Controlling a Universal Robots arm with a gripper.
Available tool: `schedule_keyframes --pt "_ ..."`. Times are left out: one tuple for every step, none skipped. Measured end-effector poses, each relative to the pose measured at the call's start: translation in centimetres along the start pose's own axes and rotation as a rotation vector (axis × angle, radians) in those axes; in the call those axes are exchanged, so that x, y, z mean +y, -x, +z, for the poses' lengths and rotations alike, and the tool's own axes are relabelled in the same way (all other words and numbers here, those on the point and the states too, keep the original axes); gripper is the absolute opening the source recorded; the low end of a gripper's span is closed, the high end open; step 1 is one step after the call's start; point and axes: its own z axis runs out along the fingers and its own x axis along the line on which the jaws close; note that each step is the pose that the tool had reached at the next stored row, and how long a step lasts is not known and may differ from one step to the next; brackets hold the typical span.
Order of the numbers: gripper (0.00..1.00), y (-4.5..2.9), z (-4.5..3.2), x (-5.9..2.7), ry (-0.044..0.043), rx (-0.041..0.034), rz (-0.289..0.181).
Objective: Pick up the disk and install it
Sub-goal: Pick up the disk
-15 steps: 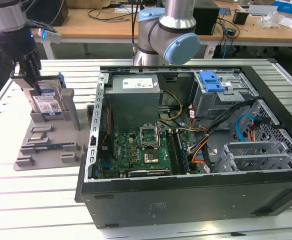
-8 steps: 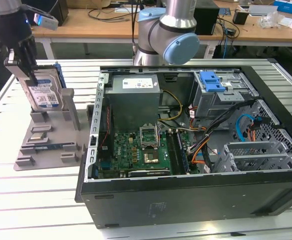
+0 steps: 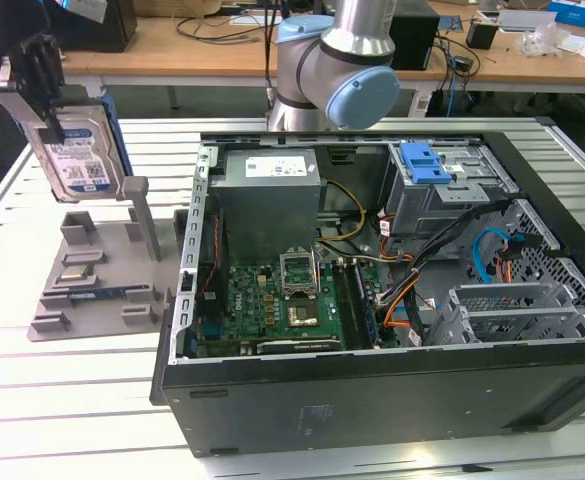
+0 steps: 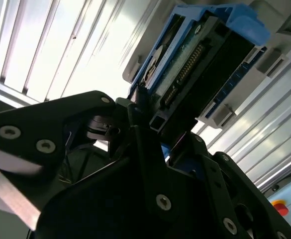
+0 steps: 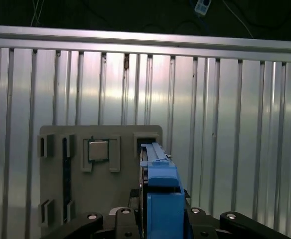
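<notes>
The disk (image 3: 77, 150), a silver drive with a blue-and-white label and blue rails, hangs upright in the air at the exterior view's upper left. My gripper (image 3: 50, 122) is shut on its upper edge. The disk is lifted beside the top of the tall post of the grey holder (image 3: 92, 290). In the second wrist view the disk (image 4: 205, 64) shows its connector end, clamped between the black fingers (image 4: 135, 149) of my gripper (image 4: 152, 127). In the first wrist view the disk (image 5: 157, 189) appears edge-on, its blue rail rising from my gripper (image 5: 157, 221).
An open computer case (image 3: 532, 390) lies on the slatted metal table (image 3: 62, 400), at the exterior view's right. Its drive cage carries a blue latch (image 3: 427, 165). The grey holder (image 5: 55, 174) also holds a square chip (image 5: 98, 150). The arm's base (image 3: 327, 70) stands behind the case.
</notes>
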Motion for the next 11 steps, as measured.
schedule_keyframes --pt "0.37 0.03 -0.33 0.0 0.0 0.0 0.0" --pt "0.37 0.06 -0.67 0.01 0.0 -0.0001 0.0" --pt "0.37 0.13 -1.36 0.02 0.0 0.0 0.0" --pt "0.37 0.18 -1.84 0.02 0.0 0.0 0.0" --pt "0.37 0.22 -2.21 0.02 -0.0002 -0.0001 0.0" --pt "0.37 0.26 -2.64 0.03 0.0 0.0 0.0" --pt "0.37 0.29 -2.98 0.03 0.0 0.0 0.0" --pt "0.37 0.33 -3.44 0.03 0.0 0.0 0.0" --pt "0.37 0.36 -3.77 0.04 -0.0001 0.0 0.0" --pt "0.37 0.39 -4.1 0.04 -0.0001 0.0 0.0" --pt "0.37 0.42 -4.45 0.04 0.0 0.0 0.0"
